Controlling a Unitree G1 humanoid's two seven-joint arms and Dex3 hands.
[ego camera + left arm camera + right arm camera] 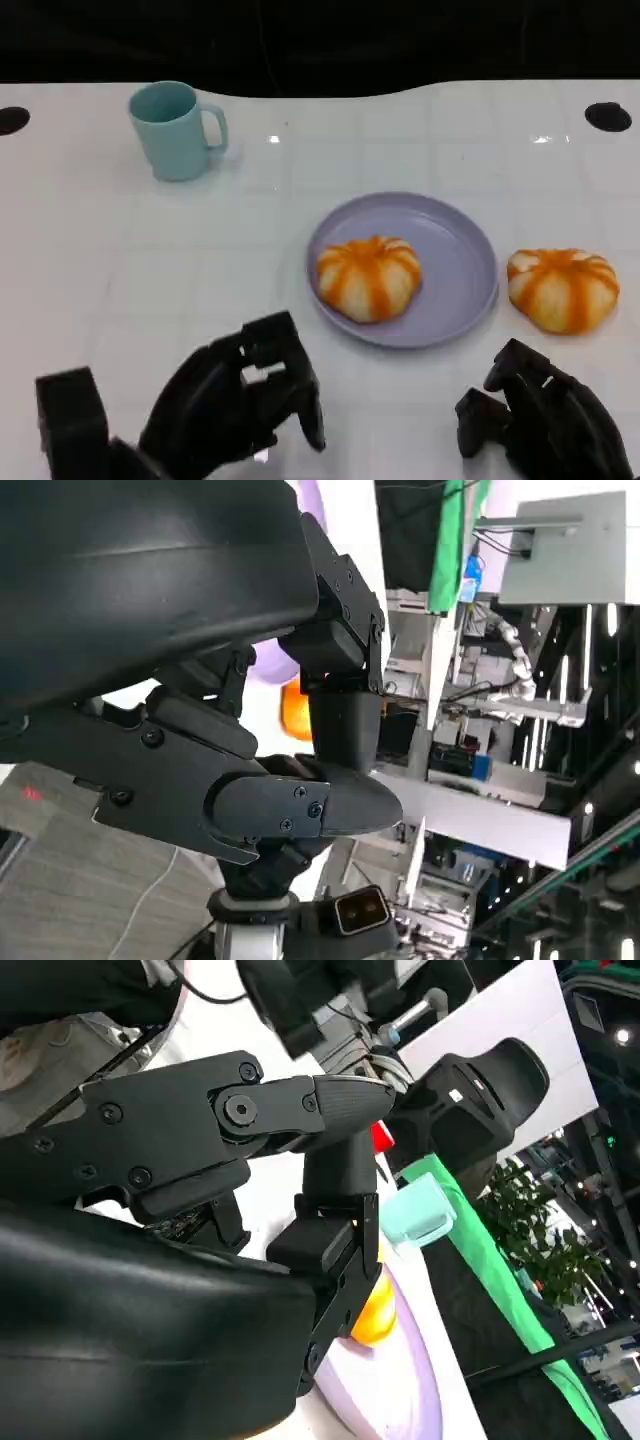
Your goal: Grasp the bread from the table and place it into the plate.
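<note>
One round orange-striped bread bun (561, 289) lies on the white worktop (120, 270) beside the lavender plate (455, 240), which already holds another bun (368, 277). My right hand (540, 420) and left hand (235, 400) hover empty, fingers shut or nearly so. It looks soft and light; I'd cup its sides gently.

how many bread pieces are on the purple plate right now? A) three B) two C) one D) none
C: one orange-striped bread sits on the purple plate; the second bread lies on the table, just off the plate's rim on the robot's right.
</note>
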